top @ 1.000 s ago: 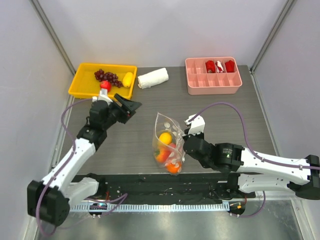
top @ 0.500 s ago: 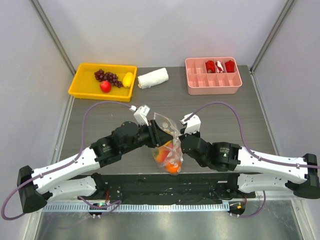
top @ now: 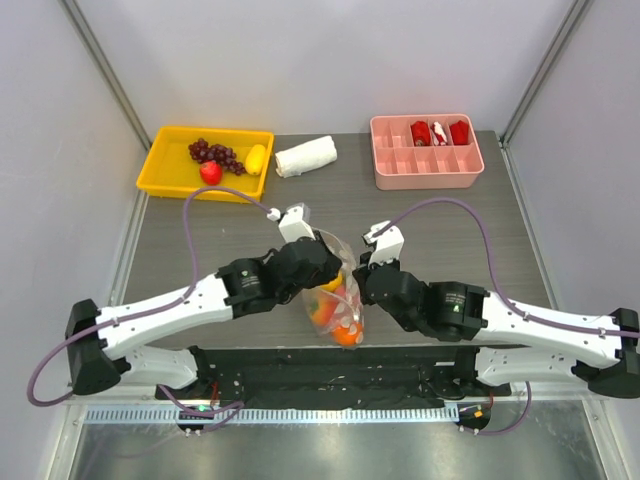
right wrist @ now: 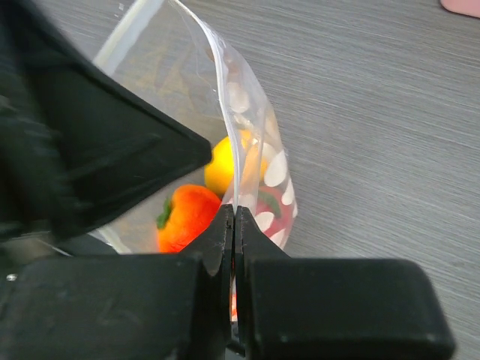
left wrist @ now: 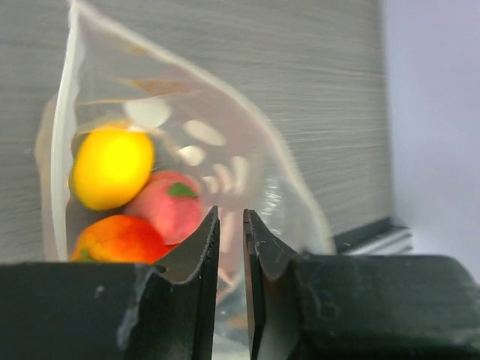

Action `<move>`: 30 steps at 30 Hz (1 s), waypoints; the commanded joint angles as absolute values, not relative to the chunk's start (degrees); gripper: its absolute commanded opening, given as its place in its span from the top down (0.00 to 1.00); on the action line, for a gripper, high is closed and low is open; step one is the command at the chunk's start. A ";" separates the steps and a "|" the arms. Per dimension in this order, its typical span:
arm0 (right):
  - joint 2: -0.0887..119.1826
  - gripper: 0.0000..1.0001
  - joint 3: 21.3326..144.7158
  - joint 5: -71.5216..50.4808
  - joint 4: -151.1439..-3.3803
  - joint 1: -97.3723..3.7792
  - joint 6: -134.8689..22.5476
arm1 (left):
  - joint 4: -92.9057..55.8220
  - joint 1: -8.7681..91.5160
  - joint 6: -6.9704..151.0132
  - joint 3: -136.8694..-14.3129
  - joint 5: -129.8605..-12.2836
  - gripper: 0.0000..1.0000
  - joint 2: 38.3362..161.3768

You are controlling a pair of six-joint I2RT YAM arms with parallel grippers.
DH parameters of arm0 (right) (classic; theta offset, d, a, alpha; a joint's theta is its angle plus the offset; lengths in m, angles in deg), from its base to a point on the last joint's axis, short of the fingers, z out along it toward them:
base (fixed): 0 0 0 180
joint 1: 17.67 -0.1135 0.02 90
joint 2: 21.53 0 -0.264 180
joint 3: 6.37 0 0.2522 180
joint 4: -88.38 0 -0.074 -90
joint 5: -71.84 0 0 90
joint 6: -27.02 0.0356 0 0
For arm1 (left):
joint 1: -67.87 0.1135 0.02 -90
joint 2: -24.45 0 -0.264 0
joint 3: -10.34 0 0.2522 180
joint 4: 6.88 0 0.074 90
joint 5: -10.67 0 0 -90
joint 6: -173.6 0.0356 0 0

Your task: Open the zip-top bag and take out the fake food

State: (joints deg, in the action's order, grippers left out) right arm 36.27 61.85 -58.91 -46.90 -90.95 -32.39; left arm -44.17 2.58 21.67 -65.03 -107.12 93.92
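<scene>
A grey wood-grain table lay between pale walls, with the arm bases along its near edge. Close to the middle of that edge was the clear spotted bag, its loaded end near and its other end pointing far, with both arms reaching in over it.

The left gripper came at the bag from the left. Its fingers stood close together with a thin slit between them and bag film right at the tips, but whether they pinched it could not be told. The right gripper was clamped tight on the bag's right edge.

Inside the bag a yellow fruit, a pink-red fruit and an orange fruit lay touching one another.

At the far left sat a yellow tray holding grapes, a red fruit and a yellow piece. Just right of it lay a rolled white cloth. At the far right was a pink divided tray with red items in its far compartments.
</scene>
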 commanded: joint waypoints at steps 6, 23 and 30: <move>33.40 0.99 64.17 -55.96 -54.74 -90.88 -29.84 | -54.21 2.83 12.50 -67.49 -112.38 0.80 102.05; 32.25 0.98 60.39 -54.29 -54.21 -90.88 -29.05 | -48.50 4.94 32.52 -59.15 -91.55 0.43 103.90; 32.87 0.99 59.07 -54.02 -54.30 -90.88 -28.44 | -46.05 4.86 42.02 -54.93 -87.07 0.34 102.24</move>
State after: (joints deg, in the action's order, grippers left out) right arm 33.36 59.42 -53.91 -52.16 -90.95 -29.87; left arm -47.37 4.96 34.70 -57.66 -90.62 104.09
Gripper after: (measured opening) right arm 0.026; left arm 0.643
